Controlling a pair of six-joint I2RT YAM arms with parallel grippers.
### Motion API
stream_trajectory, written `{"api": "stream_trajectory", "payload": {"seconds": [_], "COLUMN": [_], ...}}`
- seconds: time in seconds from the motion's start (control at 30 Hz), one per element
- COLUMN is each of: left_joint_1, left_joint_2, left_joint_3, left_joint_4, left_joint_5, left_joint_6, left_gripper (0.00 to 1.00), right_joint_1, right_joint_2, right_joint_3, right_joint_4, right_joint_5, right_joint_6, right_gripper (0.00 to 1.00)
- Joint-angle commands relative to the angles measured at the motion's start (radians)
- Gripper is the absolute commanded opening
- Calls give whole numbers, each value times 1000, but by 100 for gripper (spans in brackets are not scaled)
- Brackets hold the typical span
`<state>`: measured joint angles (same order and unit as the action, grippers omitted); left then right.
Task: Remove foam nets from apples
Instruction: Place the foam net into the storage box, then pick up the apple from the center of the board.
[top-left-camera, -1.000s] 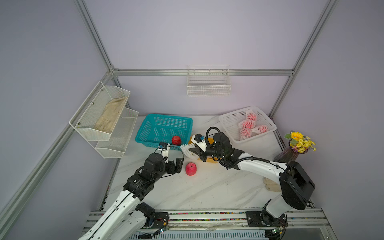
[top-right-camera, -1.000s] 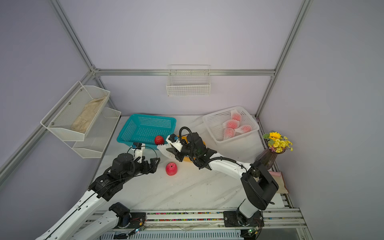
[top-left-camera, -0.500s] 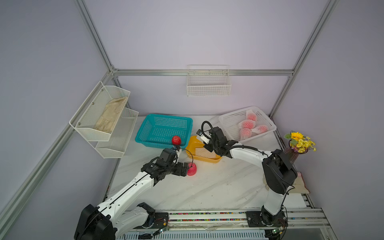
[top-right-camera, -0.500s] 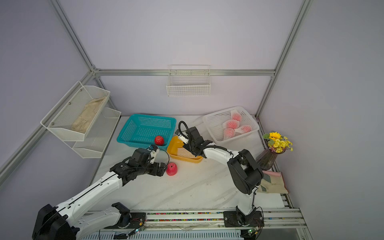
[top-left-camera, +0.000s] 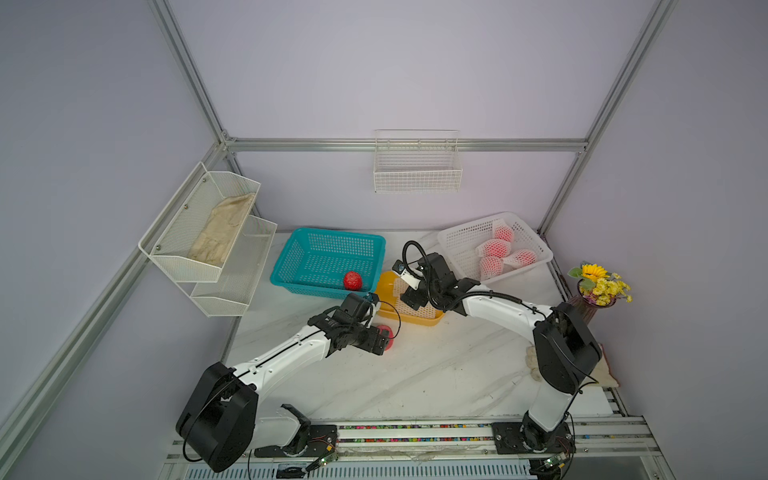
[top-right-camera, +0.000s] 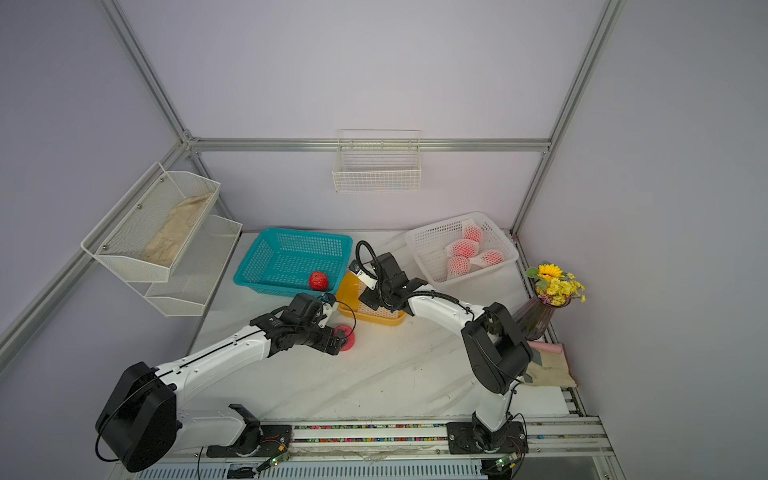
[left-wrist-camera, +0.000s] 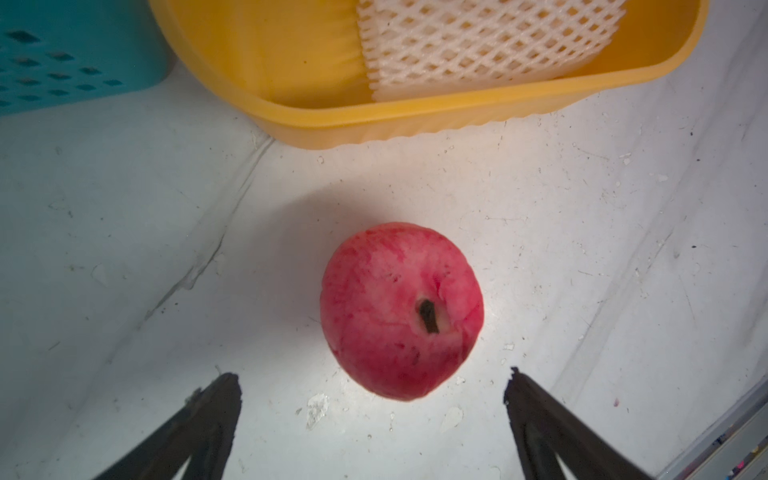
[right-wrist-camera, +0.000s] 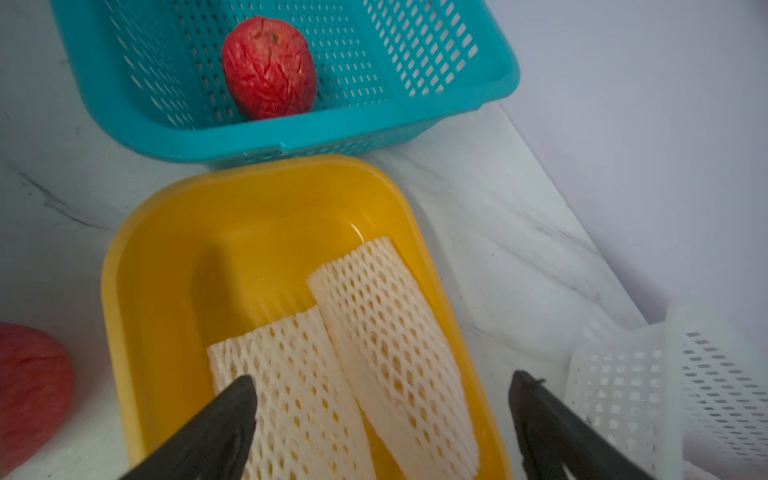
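Observation:
A bare red apple lies on the white table, stem dimple up. My left gripper is open just left of it, one finger on each side, touching nothing; it shows in both top views. My right gripper hangs open over the yellow tub, where two flat foam nets lie side by side. Another bare apple sits in the teal basket. Several apples in foam nets fill the white basket.
The yellow tub stands between the teal and white baskets. Wire shelves holding a cloth hang on the left wall, and a wire basket on the back wall. A flower vase stands at the right edge.
My right gripper carried a foam net over the yellow tub, opened and let it drop beside the other net. My left arm stretched forward and down to the bare apple on the table.

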<state>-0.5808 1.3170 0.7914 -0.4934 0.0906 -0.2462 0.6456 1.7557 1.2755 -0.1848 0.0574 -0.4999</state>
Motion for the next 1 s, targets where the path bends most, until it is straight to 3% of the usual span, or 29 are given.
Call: {"api": "stream_trajectory", "payload": {"seconds": [0.0, 0.17, 0.3, 0.53, 0.67, 0.77, 0.87, 0.97], "left_joint_1": [-14, -19, -20, -22, -37, -39, -18, 94], "left_joint_2": [28, 114, 175, 209, 120, -14, -78, -40], "left_joint_3": [74, 89, 110, 128, 138, 186, 286, 435], "left_joint_4": [46, 65, 73, 77, 32, -32, -110, -185], "left_joint_5": [29, 39, 38, 60, 48, 10, -126, -138], "left_joint_6": [48, 74, 91, 109, 90, 53, 47, 95], "left_gripper": [100, 100, 93, 65, 43, 41, 41, 42], "right_joint_1": [3, 3, 3, 3, 4, 3, 3, 3], "right_joint_2": [-43, -133, -226, -340, -366, -371, -358, -346], "right_joint_3": [29, -9, -51, -145, -151, -149, -145, -156], "right_joint_4": [-68, -77, -91, -106, -116, -119, -117, -102], "right_joint_5": [-26, -9, 1, 21, 37, 45, 43, 39], "right_joint_6": [22, 57, 93, 128, 128, 128, 135, 142], "right_gripper": [97, 97, 97, 97, 97, 97, 97, 97]}}
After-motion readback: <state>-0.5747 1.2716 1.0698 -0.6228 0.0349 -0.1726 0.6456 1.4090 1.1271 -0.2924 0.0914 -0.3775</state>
